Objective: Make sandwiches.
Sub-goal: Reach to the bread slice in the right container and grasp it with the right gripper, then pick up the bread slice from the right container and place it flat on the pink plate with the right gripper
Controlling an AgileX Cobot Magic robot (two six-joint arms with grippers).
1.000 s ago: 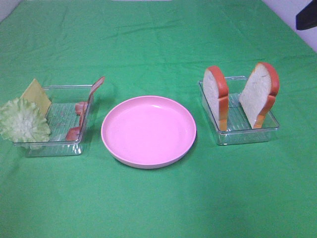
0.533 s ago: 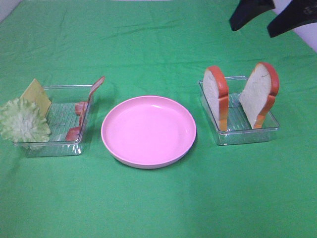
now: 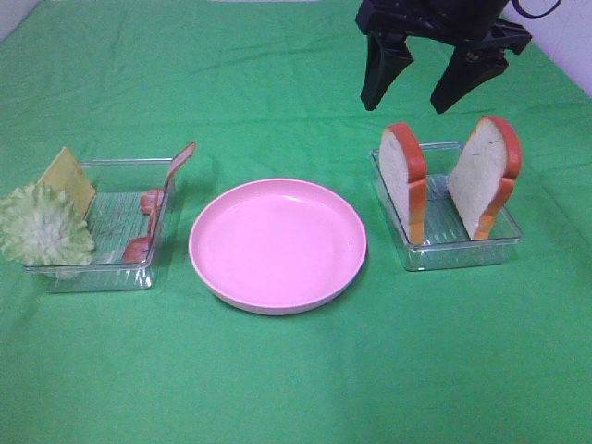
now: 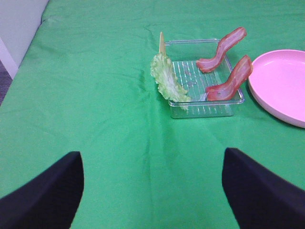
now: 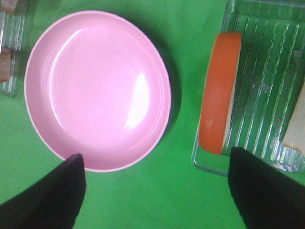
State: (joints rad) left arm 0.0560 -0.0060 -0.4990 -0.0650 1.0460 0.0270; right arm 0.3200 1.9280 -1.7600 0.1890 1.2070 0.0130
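Note:
Two bread slices, one on the left (image 3: 404, 180) and one on the right (image 3: 485, 176), stand upright in a clear tray (image 3: 458, 248) on the right. The left slice shows in the right wrist view (image 5: 218, 112). Lettuce (image 3: 42, 227), a cheese square (image 3: 67, 178) and bacon strips (image 3: 165, 199) sit in a clear tray (image 3: 92, 273) on the left; they also show in the left wrist view as lettuce (image 4: 167, 81) and bacon (image 4: 228, 80). My right gripper (image 3: 416, 97) is open above and behind the left slice. My left gripper (image 4: 152, 191) is open, far from its tray.
A round pink plate (image 3: 277, 243) lies empty in the middle of the green cloth, between the two trays. It also shows in the right wrist view (image 5: 95, 86) and at the edge of the left wrist view (image 4: 281, 86).
My right gripper has come in from the upper right corner and moved left and down, now hanging above the bread tray. Nothing on the table has moved.

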